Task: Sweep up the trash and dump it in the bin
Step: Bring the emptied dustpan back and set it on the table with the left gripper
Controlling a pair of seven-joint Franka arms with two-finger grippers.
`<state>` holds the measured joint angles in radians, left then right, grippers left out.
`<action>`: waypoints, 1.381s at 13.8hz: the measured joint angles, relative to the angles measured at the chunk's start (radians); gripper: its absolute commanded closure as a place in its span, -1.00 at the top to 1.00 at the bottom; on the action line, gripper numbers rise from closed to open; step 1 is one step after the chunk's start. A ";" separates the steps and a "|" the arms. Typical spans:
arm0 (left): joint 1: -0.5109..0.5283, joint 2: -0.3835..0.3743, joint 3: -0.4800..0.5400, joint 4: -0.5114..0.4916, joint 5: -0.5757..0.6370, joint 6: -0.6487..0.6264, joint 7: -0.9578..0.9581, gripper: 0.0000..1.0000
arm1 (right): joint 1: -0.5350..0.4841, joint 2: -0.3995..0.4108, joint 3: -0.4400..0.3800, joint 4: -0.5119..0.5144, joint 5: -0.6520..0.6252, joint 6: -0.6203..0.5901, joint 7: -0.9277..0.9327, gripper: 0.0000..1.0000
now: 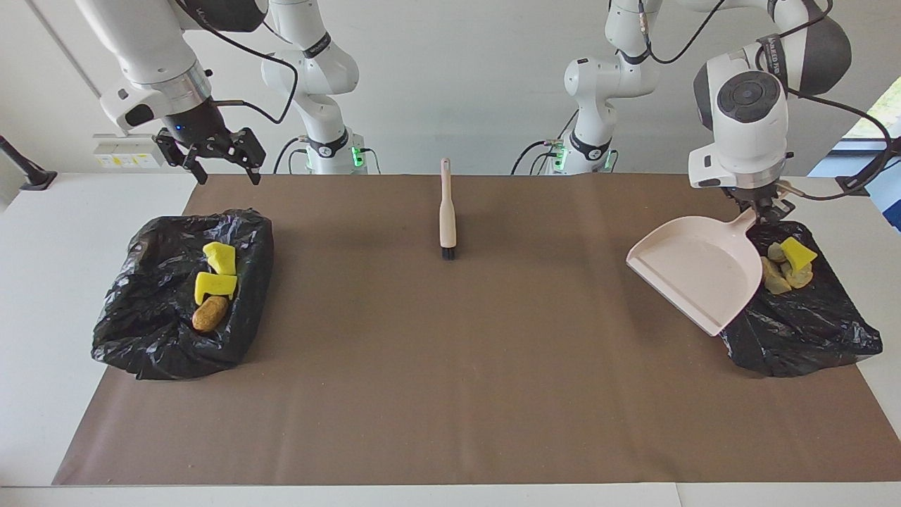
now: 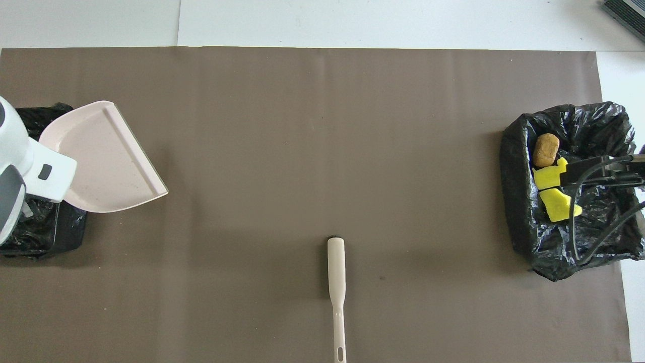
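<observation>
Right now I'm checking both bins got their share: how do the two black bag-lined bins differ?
The bin at the right arm's end holds two yellow bits and a brown lump; the bin at the left arm's end holds one yellow bit among pale greenish chunks. The dustpan, held by the left end effector, overlaps the latter; the former is uncovered. Both are black-lined.
</observation>
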<state>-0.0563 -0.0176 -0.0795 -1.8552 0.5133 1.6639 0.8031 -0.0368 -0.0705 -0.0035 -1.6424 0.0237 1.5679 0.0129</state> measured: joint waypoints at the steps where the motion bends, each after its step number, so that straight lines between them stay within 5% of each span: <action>1: -0.031 0.006 -0.001 0.002 -0.056 -0.009 -0.075 -1.00 | 0.000 0.000 0.000 0.000 0.000 0.000 0.000 1.00; 5: -0.163 0.082 -0.003 0.065 -0.237 -0.051 -0.430 -1.00 | 0.000 0.000 0.000 0.000 0.000 0.000 0.000 1.00; 13: -0.472 0.417 -0.006 0.341 -0.472 0.023 -1.159 -1.00 | 0.000 0.000 0.000 0.000 0.000 0.000 0.000 1.00; 19: -0.576 0.731 -0.001 0.688 -0.507 0.103 -1.437 -1.00 | 0.000 0.000 0.000 0.000 0.000 0.000 0.000 1.00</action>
<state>-0.6324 0.7134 -0.0809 -1.1674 0.0065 1.7665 -0.6341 -0.0368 -0.0705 -0.0035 -1.6421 0.0237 1.5679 0.0129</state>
